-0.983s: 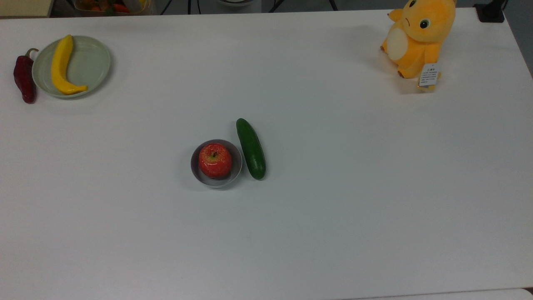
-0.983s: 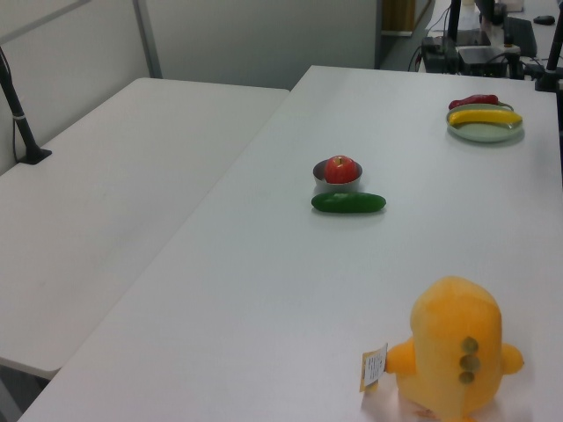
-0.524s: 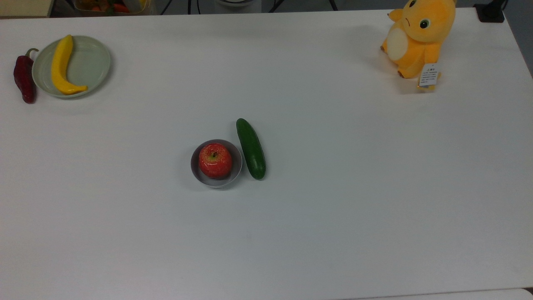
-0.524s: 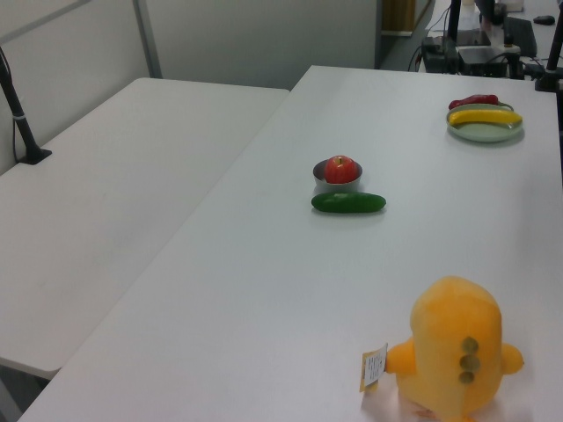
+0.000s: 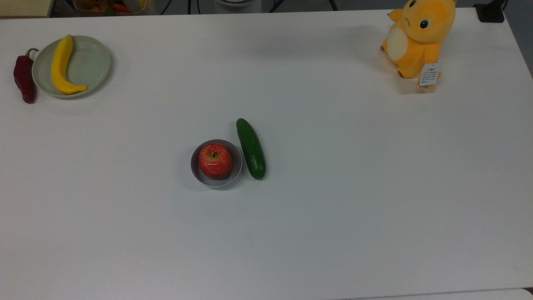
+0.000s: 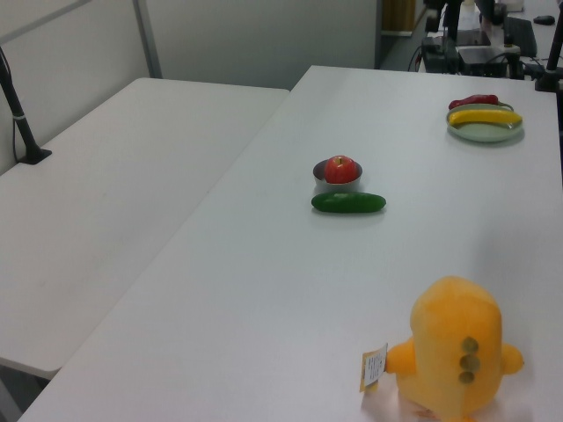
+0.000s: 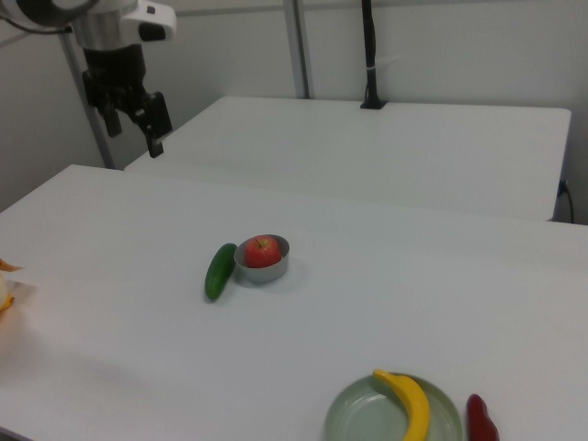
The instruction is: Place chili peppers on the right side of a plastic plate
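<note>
The dark-red chili pepper [image 5: 23, 79] lies on the table right against the rim of the pale grey-green plastic plate [image 5: 92, 62], on the top view's left of it, with its green stem pointing to the table's far edge. In the right view the chili pepper [image 7: 480, 421] is on the right of the plate [image 7: 363, 421]; in the left view the chili pepper [image 6: 472, 100] lies just behind the plate [image 6: 486, 134]. A yellow banana [image 5: 61, 66] rests on the plate. My gripper [image 7: 134, 127] hangs open and empty, high above the far table corner at the right view's upper left, well away from both.
A small grey bowl [image 5: 236, 166] holding a red apple [image 5: 215, 160] stands mid-table, with a green cucumber [image 5: 251, 148] beside it. An orange plush toy [image 5: 418, 35] sits at the top view's upper right. A second white table [image 6: 114, 176] adjoins this one.
The chili pepper still lies right against the plate's rim in the top view. The other objects on the table have stayed put.
</note>
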